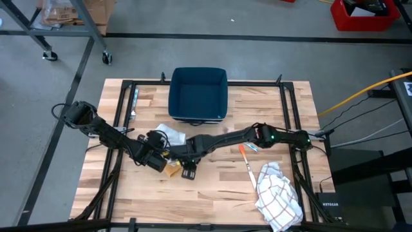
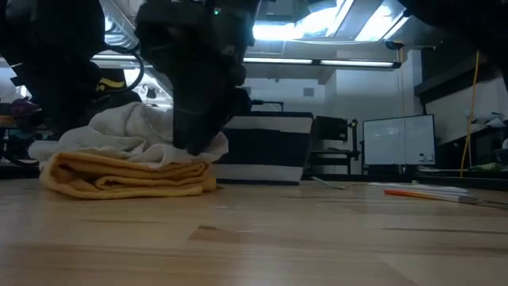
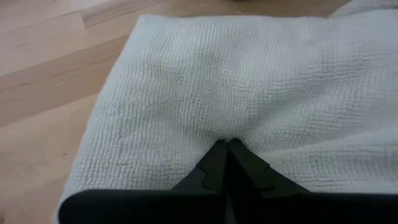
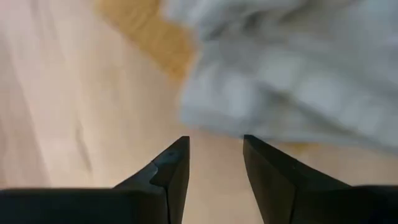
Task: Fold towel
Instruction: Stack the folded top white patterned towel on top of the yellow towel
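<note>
- You've got both arms meeting at the table's (image 1: 212,187) left-centre, over a small stack of cloth.
- Left gripper (image 3: 227,149): fingers pinched shut on the white towel (image 3: 249,81), tips pressed into a crease of it. Towel's edge lies on bare wood in the left wrist view.
- Right gripper (image 4: 214,155): fingers apart, nothing betw. them, just above the wood, right beside the towel's near edge.
- White towel sits on top of a folded yellow cloth (image 2: 127,176); low view shows the yellow one flat on the table, white one bunched over it.
- Blue bin (image 1: 197,95) at the table's far edge, centre, close to the stack.
- Second cloth, white w/ dark check lines (image 1: 278,196), crumpled near the front right corner.
- Orange-and-white pen (image 1: 247,161) lies betw. that cloth and the right arm.
</note>
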Robot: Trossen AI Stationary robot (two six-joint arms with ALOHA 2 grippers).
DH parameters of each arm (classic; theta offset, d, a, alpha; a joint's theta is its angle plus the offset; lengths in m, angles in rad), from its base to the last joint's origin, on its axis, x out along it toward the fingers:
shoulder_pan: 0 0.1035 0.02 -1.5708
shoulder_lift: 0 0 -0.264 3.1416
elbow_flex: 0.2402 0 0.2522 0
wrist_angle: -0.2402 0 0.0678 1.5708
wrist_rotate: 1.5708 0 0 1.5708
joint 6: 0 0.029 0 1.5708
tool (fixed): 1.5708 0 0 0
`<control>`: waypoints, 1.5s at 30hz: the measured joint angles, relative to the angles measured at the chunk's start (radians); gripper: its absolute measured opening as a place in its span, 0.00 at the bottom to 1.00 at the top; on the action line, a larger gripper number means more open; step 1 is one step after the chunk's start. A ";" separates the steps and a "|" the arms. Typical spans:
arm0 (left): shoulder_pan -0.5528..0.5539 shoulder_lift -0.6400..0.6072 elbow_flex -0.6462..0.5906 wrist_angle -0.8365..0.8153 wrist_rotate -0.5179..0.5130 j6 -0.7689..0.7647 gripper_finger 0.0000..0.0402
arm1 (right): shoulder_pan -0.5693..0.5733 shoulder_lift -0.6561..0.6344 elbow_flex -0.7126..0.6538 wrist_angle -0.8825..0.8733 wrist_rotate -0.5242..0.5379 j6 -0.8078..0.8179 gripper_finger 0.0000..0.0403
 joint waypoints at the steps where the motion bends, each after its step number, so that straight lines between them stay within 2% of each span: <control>1: -0.001 0.000 0.000 0.000 0.000 0.001 0.01 | 0.003 0.000 0.000 -0.002 0.005 -0.006 0.38; 7: -0.039 -0.017 0.043 -0.009 0.000 0.048 0.01 | 0.008 -0.018 0.000 -0.046 0.024 -0.026 0.38; 14: -0.075 -0.108 0.095 0.007 0.002 0.155 0.01 | 0.008 -0.062 0.001 -0.117 0.095 -0.038 0.38; 19: -0.092 -0.150 0.097 0.008 -0.010 0.205 0.01 | 0.008 -0.106 0.001 -0.150 0.193 -0.058 0.38; 23: -0.103 -0.157 0.098 0.026 -0.010 0.189 0.01 | 0.008 -0.148 0.002 -0.138 0.297 -0.087 0.38; 28: -0.114 -0.157 0.098 0.135 -0.013 0.210 0.01 | -0.003 -0.163 0.003 -0.072 0.459 -0.150 0.38; 31: -0.120 -0.157 0.099 0.235 -0.015 0.259 0.01 | -0.026 -0.164 -0.019 0.017 0.444 -0.197 0.38; 36: -0.130 -0.153 0.099 0.358 -0.008 0.326 0.01 | -0.076 -0.164 -0.080 0.093 0.327 -0.204 0.38; 45: -0.167 -0.134 0.100 0.425 0.042 0.323 0.01 | -0.118 -0.163 -0.209 0.094 0.289 -0.171 0.38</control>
